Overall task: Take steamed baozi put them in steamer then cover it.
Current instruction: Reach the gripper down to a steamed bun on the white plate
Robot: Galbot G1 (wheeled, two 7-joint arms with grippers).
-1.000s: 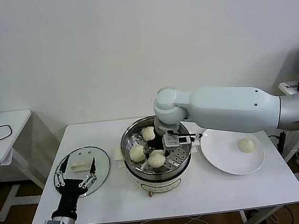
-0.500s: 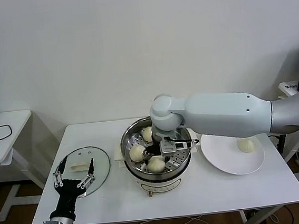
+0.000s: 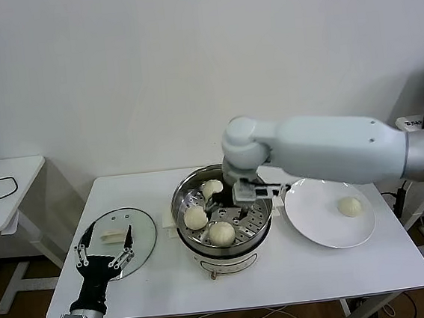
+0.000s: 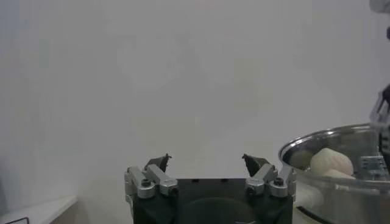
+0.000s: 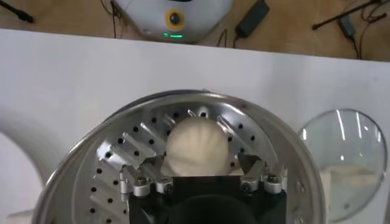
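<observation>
Three steamed baozi [image 3: 220, 232] sit released; right gripper [image 3: 240, 203] has opened.

Even, bright room light is filling the space, casting only soft, faint shadows around the steamer [image 3: 219, 217]. Its steel wall is catching mild glare, and pale streaks are gleaming on the cover [image 5: 345, 146] beside it. Close up, the left wrist view is looking hazy.

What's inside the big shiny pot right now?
Three baozi sit on the holed tray inside the steamer. The open right gripper hangs above them and hides part of the tray. A fourth bun waits on the plate.
</observation>
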